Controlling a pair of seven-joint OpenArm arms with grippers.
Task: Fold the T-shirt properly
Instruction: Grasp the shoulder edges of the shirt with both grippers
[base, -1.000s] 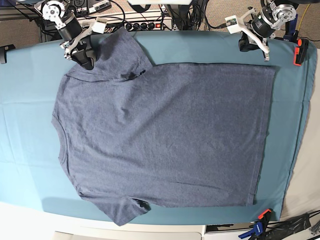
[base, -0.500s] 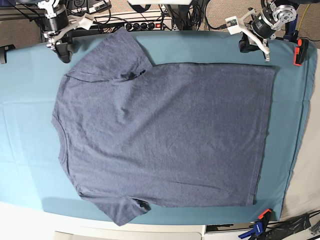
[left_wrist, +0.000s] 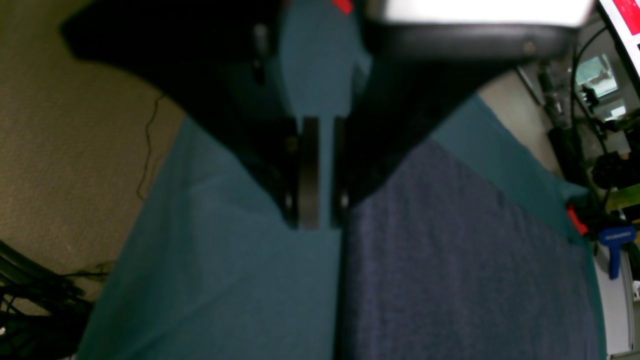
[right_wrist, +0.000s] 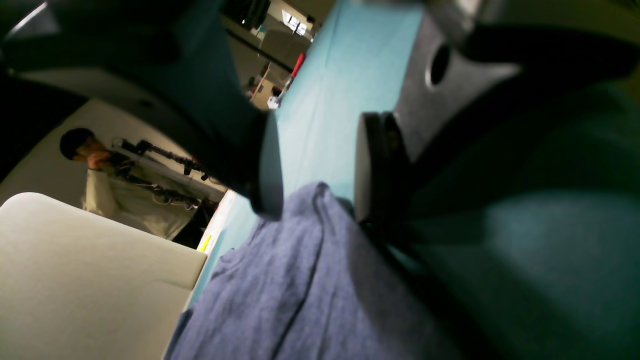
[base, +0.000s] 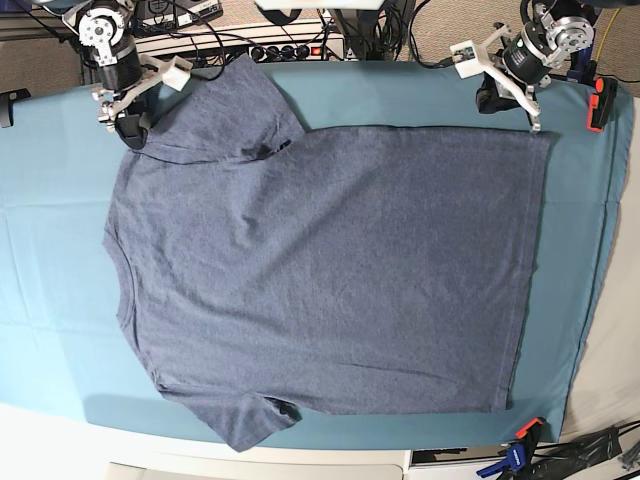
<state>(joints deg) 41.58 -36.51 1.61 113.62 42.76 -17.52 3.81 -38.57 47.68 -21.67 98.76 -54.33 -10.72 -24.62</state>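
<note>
The blue-grey T-shirt (base: 330, 260) lies spread flat on the teal table cloth (base: 60, 300), neck toward the left and hem toward the right. My right gripper (base: 127, 130) stands open at the far shoulder corner beside the upper sleeve. In the right wrist view a raised fold of the T-shirt (right_wrist: 300, 290) reaches up between the spread fingers of the right gripper (right_wrist: 317, 165). My left gripper (base: 487, 100) hovers over bare cloth just beyond the shirt's far edge, near the hem corner. The left gripper (left_wrist: 325, 200) is nearly shut and holds nothing, and the T-shirt's edge (left_wrist: 465, 270) runs just beside it.
A power strip (base: 290, 48) and cables line the far table edge. An orange clamp (base: 600, 105) grips the cloth at the far right, and a blue and orange clamp (base: 520, 448) sits at the near right. A person (right_wrist: 95, 170) stands beyond the table.
My right arm has left the upper sleeve, swung left past the shirt, then come down at the shoulder corner. The left arm has barely shifted. The shirt lies as before.
</note>
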